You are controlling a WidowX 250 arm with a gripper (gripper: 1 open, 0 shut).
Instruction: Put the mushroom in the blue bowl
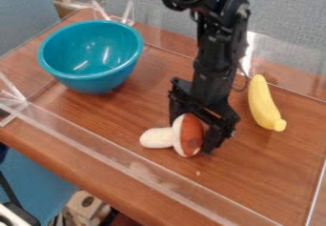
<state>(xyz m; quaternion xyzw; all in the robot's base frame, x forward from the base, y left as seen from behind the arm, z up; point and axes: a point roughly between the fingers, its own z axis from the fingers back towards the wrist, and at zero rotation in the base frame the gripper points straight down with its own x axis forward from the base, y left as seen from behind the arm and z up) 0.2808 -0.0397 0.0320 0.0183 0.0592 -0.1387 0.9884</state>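
pincer [200,136] spread wide, pointing down, nothing grasped. mushroom [176,137] lying on side between fingers, stem poking out left. risk: rounded cap squirts free on closing. blue bowl [90,56] well apart, upper left.

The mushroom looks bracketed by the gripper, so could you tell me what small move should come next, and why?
Probably close the gripper: its open jaws point down on either side of the mushroom, which lies on its side on the table, not yet held.
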